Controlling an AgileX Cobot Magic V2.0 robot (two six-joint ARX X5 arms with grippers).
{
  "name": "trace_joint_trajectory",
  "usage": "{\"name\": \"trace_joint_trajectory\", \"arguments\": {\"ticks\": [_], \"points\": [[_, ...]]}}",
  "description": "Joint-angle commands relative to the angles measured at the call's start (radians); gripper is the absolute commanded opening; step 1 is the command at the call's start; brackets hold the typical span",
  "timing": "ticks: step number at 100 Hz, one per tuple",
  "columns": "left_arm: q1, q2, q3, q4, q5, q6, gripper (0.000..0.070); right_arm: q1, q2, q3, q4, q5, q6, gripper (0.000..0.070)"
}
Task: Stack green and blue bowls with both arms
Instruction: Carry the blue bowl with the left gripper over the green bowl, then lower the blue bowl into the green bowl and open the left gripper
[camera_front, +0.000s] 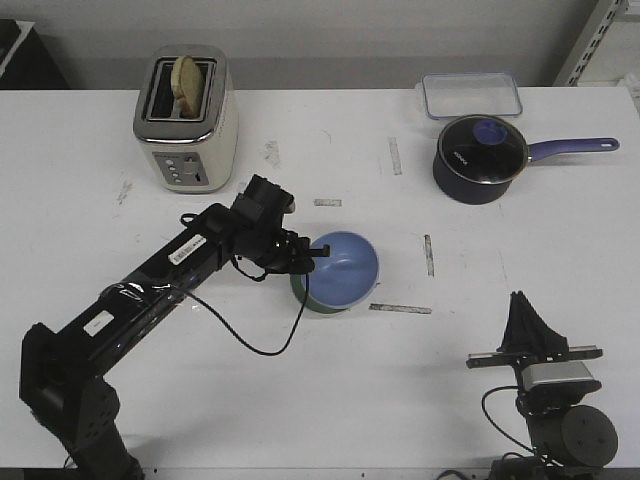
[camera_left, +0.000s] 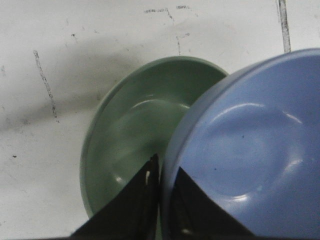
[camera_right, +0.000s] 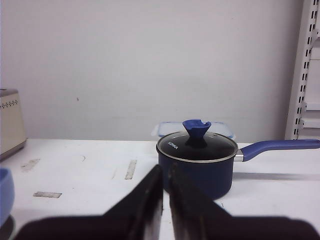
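1. While the left gripper (camera_front: 303, 262) is clenched on the near rim of the blue bowl (camera_front: 343, 268), that bowl sits tilted over the green bowl (camera_front: 318, 301), near the middle of the white table (camera_front: 300, 400); in the left wrist view the blue bowl (camera_left: 250, 155) overlaps the green bowl (camera_left: 135, 145) off-centre, so the stack looks not yet seated.
2. Both bowls look light, rigid and glossy; I judge them slippery and chippable, so the thin rim, one finger inside and one outside, is the sensible hold; a pinch there may let the bowl swing.
3. At the table's front right the right gripper (camera_front: 519, 300) points level toward the back, well apart from the bowls; its fingers (camera_right: 150, 200) are drawn together on nothing.
4. Scuffs and grey tape strips mark the tabletop; at the back stand a toaster (camera_front: 186, 118) with bread in it, a clear lidded container (camera_front: 471, 95) and a dark saucepan (camera_front: 480, 160) with a purple handle; a plain pale wall closes the room, with a metal shelf upright at right.
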Motion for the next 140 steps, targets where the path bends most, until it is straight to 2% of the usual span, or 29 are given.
{"name": "trace_joint_trajectory", "arguments": {"ticks": [1,13,33,37,48,71,82,89,99,112,123,140], "points": [[-0.011,0.027,0.028,-0.005,-0.021,-0.002,0.0001,0.001,-0.003,0.005,0.010,0.000,0.010,0.0009],[-0.011,0.035,0.028,-0.014,-0.072,0.002,0.0001,0.001,-0.003,0.005,0.010,-0.001,0.010,0.0009],[-0.012,0.035,0.028,-0.017,-0.074,0.002,0.0006,0.001,-0.003,0.005,0.010,-0.001,0.010,0.0009],[-0.012,0.035,0.028,-0.017,-0.074,0.002,0.0023,0.001,-0.003,0.005,0.010,0.000,0.010,0.0009],[-0.012,0.034,0.028,-0.017,-0.074,0.002,0.0131,0.001,-0.003,0.005,0.010,0.000,0.010,0.0009],[-0.012,0.003,0.028,-0.011,-0.074,0.002,0.0141,0.001,-0.003,0.005,0.010,0.000,0.010,0.0009],[-0.012,-0.032,0.028,-0.010,-0.074,0.002,0.0257,0.001,-0.003,0.005,0.010,0.000,0.010,0.0009],[-0.012,-0.057,0.028,-0.009,-0.074,0.002,0.0286,0.001,-0.003,0.005,0.010,0.000,0.010,0.0009],[-0.010,-0.092,0.028,-0.009,-0.074,0.009,0.0287,0.001,-0.003,0.005,0.010,0.000,0.010,0.0009],[-0.009,-0.131,0.027,-0.006,-0.101,0.069,0.0287,0.001,-0.003,0.005,0.010,0.000,0.010,0.0009],[-0.009,-0.164,0.018,0.027,-0.142,0.151,0.0286,0.001,-0.003,0.005,0.010,0.000,0.010,0.0009],[-0.001,-0.245,-0.075,0.200,-0.159,0.266,0.0286,0.001,-0.003,0.005,0.010,0.000,0.010,0.0009]]}}
